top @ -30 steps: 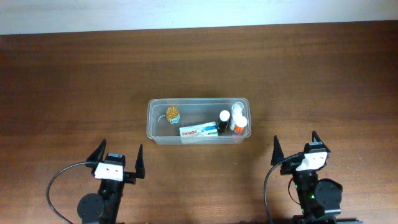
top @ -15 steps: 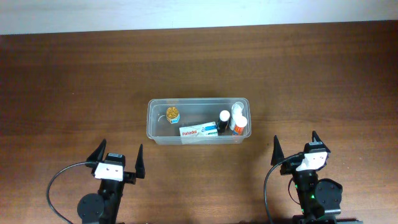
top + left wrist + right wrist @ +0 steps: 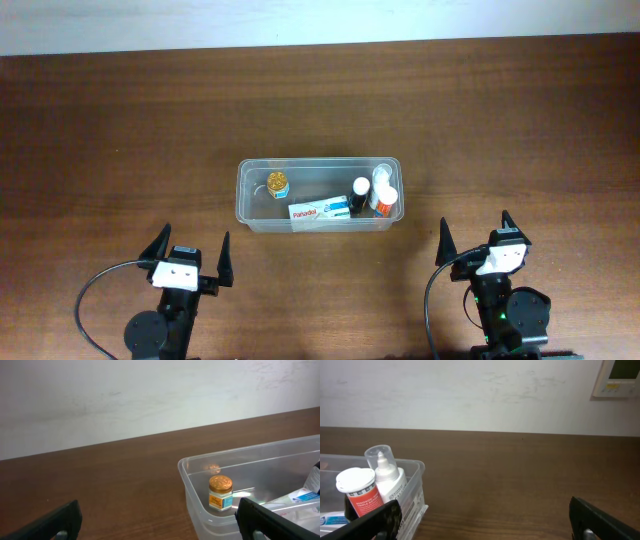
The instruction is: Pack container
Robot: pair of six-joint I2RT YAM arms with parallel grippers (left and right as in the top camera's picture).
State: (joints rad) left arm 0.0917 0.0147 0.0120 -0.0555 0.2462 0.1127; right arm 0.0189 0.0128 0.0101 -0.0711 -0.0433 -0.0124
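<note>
**Left gripper [image 3: 196,235], right gripper [image 3: 475,220]: both spread wide**

Both sit by the bench's [image 3: 120,130] near edge, holding nothing. The clear, round-cornered tub [image 3: 318,161] lies mid-bench beyond them, with a gold-lidded jar [image 3: 278,184], box [image 3: 320,210] and bottles [image 3: 384,199] inside.

Overhead: fixed above the table [image 3: 120,120], looking straight down, far enough off to take in its full width; wall [image 3: 300,25] strip along 12 o'clock, container [image 3: 300,161] mid-frame. Left wrist: rides the left gripper [image 3: 195,236] at 7 o'clock, low, close, facing 12 o'clock; catches the container's left end. Right wrist: rides the right gripper [image 3: 474,228] at 5 o'clock, equally low, facing 12 o'clock; catches the right end. All three views share the container; both wrist views share the wall.
</note>
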